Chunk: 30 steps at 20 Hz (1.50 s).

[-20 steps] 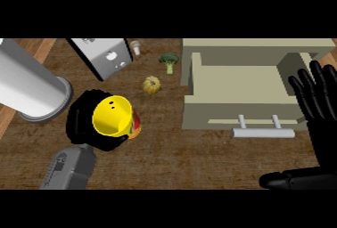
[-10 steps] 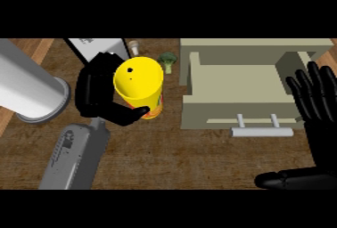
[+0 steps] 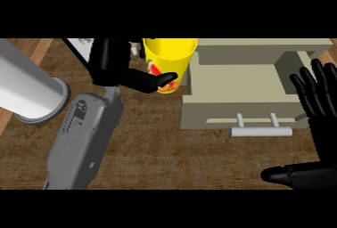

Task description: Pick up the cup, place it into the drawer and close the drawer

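A: State the supporting surface.
B: A wooden counter top (image 3: 178, 156) with dark brown grain fills most of the frame, from the lower edge to the top.

A: State any variation in that surface.
B: At the upper left of the frame, a lighter strip of wood (image 3: 26, 46) runs along the counter's edge.

A: List the fixed background items.
B: A large grey cylinder (image 3: 26, 89) lies at the left of the frame, its round end facing lower right. A white box-like item (image 3: 82, 44) sits at the top, left of centre, mostly hidden.

A: State the lighting.
B: Even; soft shading only.
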### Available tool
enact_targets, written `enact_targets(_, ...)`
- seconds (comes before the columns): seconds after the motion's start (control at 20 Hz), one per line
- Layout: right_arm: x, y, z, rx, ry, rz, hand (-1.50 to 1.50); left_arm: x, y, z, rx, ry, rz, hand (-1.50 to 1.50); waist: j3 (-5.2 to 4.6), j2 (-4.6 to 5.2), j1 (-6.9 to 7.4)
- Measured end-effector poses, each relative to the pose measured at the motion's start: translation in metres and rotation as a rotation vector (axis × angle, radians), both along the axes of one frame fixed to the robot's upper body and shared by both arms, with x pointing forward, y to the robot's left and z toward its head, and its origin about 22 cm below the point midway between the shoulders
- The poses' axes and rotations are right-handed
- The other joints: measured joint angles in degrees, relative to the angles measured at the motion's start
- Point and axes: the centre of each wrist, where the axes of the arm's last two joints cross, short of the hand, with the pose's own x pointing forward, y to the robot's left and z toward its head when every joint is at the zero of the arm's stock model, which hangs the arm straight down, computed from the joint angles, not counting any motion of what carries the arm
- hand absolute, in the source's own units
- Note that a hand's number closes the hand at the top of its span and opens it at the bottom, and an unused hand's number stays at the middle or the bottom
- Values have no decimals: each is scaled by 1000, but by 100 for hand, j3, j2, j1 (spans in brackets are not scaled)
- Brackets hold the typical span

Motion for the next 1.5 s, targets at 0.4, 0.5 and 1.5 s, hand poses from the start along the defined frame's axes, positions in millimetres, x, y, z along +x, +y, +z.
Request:
enact_targets(0.4,-5,2,0,-4,3,3,-150,19,-36,27,67,36,-14,150,0,3,-26)
enact_targets(0.5,1,-2,-2,0,5,-4,-150,26,-42,30,84,51,-10,150,-2,7,-26)
enact_targets(1.5,8,5,-3,-7,-2,34,-150,56,-103,2,215,172,41,150,3,70,-299)
